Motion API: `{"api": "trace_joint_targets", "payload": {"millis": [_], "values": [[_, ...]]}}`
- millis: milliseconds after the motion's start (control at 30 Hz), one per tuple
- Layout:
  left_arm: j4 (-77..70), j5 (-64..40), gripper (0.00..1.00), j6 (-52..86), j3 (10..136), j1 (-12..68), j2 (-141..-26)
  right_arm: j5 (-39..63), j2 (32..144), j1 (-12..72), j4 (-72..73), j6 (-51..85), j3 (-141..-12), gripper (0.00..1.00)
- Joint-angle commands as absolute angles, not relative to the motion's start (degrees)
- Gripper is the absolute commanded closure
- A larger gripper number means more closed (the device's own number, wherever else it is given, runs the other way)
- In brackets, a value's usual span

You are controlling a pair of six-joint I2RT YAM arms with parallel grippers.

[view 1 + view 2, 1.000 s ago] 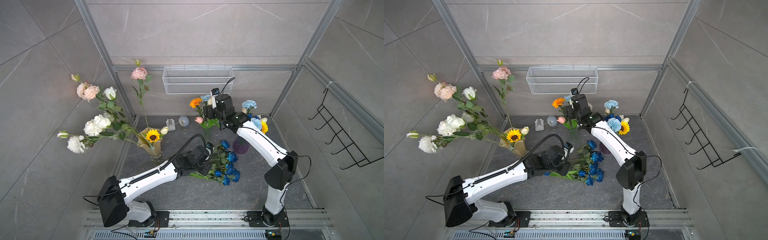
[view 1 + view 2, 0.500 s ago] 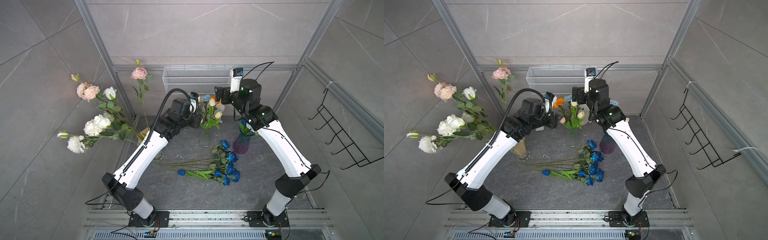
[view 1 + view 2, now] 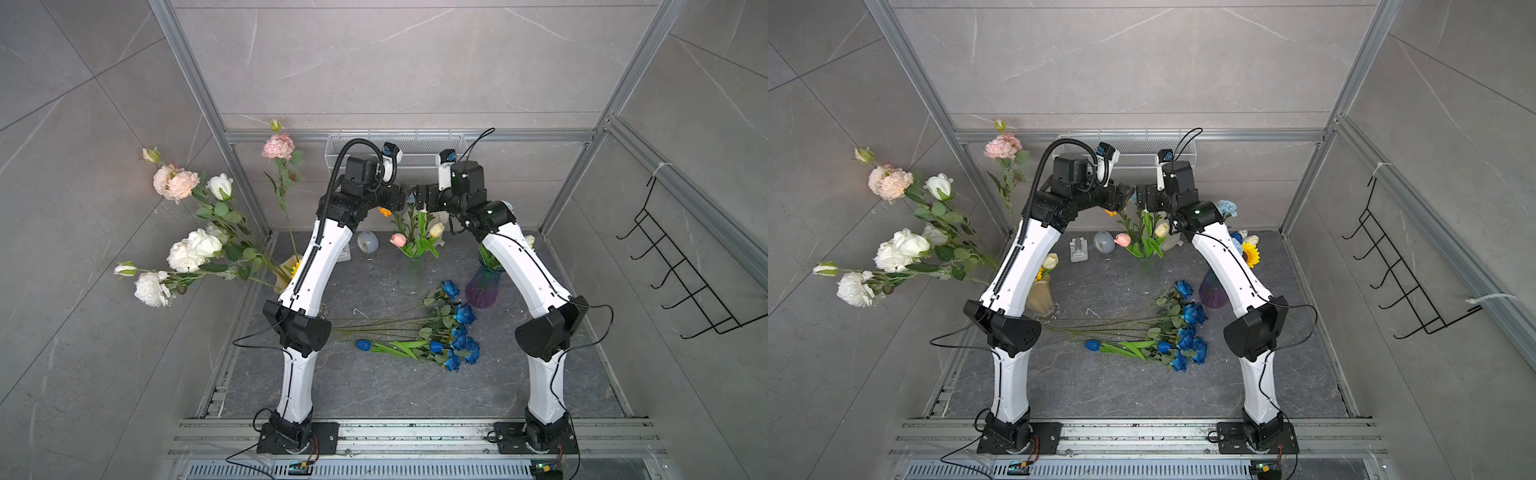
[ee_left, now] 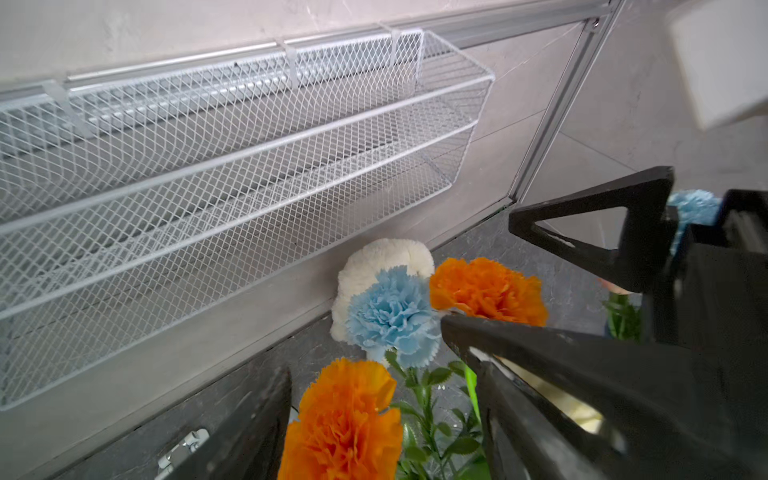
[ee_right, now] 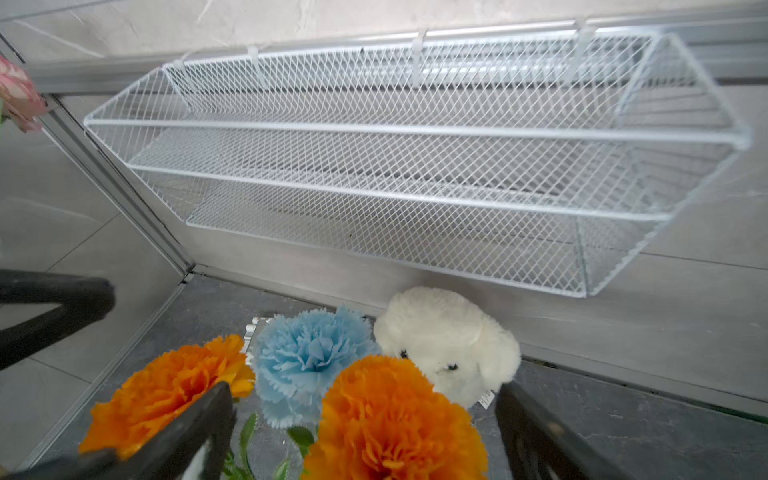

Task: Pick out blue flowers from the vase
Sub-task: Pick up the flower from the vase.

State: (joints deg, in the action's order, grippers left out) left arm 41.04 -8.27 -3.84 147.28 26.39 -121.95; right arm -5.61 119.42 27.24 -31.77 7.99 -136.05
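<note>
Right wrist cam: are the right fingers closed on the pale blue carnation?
No: the right gripper's fingers stand wide apart, and the pale blue carnation stands untouched beside an orange carnation.

Robot lab cell: aluminium frame (image 3: 540, 135), grey panels (image 3: 374, 62).

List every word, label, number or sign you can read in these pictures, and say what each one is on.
No text is readable in any view.
Tag on the white plush dog: any print is too small and blurred to read.
</note>
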Motion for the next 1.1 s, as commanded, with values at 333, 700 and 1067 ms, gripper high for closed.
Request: {"api": "trace_joint_targets", "payload": {"millis": [333, 700, 1067], "values": [[30.56, -16.47, 0.25, -9.32, 146.73, 25.77, -124.95, -7.94, 120.03, 25.71, -34.92, 9.31, -136.31, 0.11], [30.5, -18.42, 0.31, -9.42, 146.95, 25.85, -127.43, -8.11, 112.93, 25.0, -27.06, 11.51, -123.57, 0.13], [26.17, -18.92, 0.62, -9.56, 144.7, 25.92, -126.8, -7.74, 111.45, 24.89, -25.15, 11.4, -120.2, 0.14]]}}
